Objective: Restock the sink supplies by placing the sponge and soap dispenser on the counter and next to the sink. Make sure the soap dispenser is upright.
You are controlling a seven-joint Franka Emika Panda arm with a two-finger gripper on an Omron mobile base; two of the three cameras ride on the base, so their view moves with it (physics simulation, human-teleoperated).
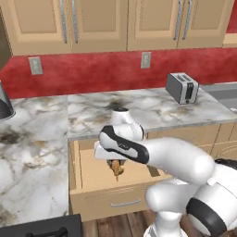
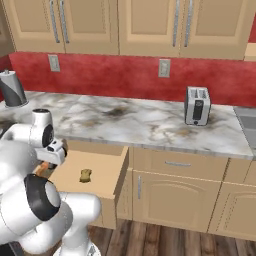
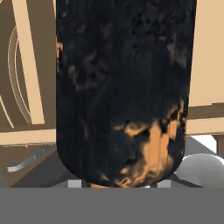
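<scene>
Neither item is on the surface (image 1: 139, 109) yet — the sponge (image 2: 86, 174) lies in the open drawer (image 2: 102, 172), the sink (image 1: 227, 95) far right. My fingers (image 1: 115, 163) pinch the dispenser (image 3: 122, 87), its pump end pointing down over the drawer — my arm bent low, wrist angled down.

We count one soap dispenser (image 3: 122, 92), one sponge (image 2: 86, 174), one toaster (image 1: 182, 87) and one kettle (image 2: 12, 89). We see one open drawer (image 2: 95, 172) under the counter (image 2: 135, 122), two wall outlets, the first (image 2: 54, 62) and the second (image 2: 164, 68), and one sink (image 1: 227, 95).
</scene>
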